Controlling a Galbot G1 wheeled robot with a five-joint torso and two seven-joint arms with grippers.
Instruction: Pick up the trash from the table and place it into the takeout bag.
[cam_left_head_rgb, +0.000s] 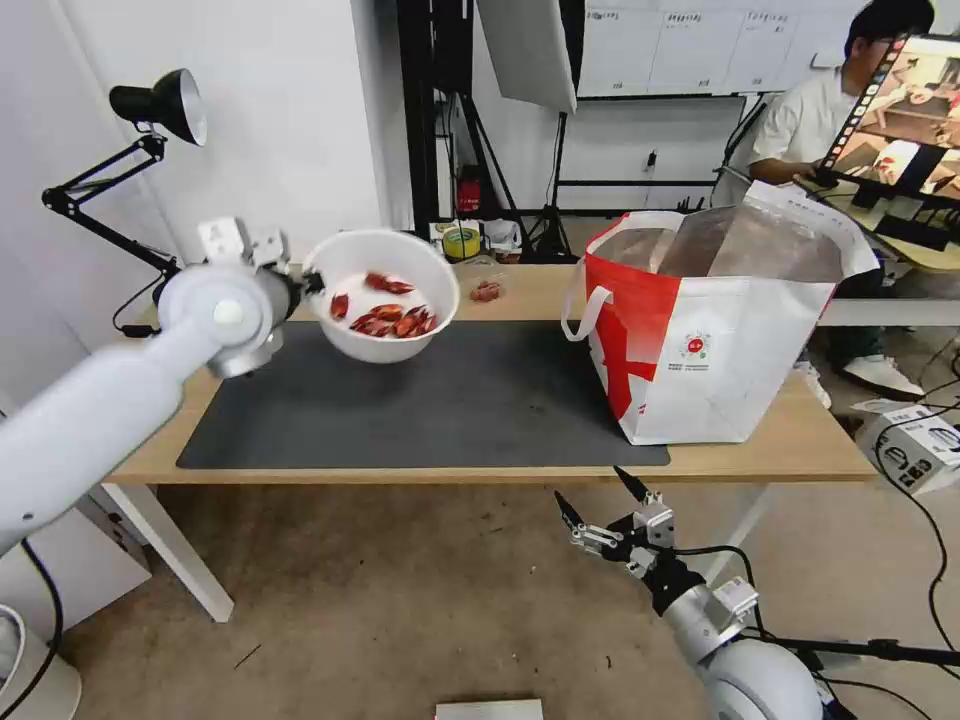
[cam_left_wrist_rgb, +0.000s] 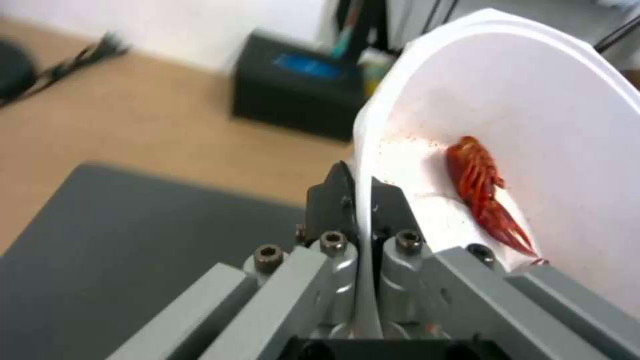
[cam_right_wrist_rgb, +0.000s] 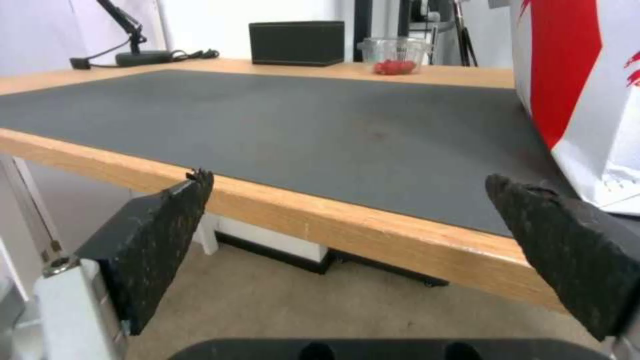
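Note:
My left gripper (cam_left_head_rgb: 312, 284) is shut on the rim of the white round bowl (cam_left_head_rgb: 381, 293), holding it in the air above the left part of the dark mat (cam_left_head_rgb: 420, 400), tilted toward me. Red scraps (cam_left_head_rgb: 390, 318) lie inside it. In the left wrist view the fingers (cam_left_wrist_rgb: 333, 200) pinch the bowl (cam_left_wrist_rgb: 533, 125) wall, with a red scrap (cam_left_wrist_rgb: 483, 192) stuck to the inside. The takeout bag (cam_left_head_rgb: 710, 340) stands open on the table's (cam_left_head_rgb: 500, 470) right end. My right gripper (cam_left_head_rgb: 600, 505) is held open in front of the table's front edge, near the bag.
A small clear tub with red bits (cam_left_head_rgb: 487, 290) sits at the table's back edge behind the mat. A black desk lamp (cam_left_head_rgb: 150, 110) stands at the back left, with a black box (cam_right_wrist_rgb: 297, 42) beside it. A monitor (cam_left_head_rgb: 910, 120) stands behind the bag.

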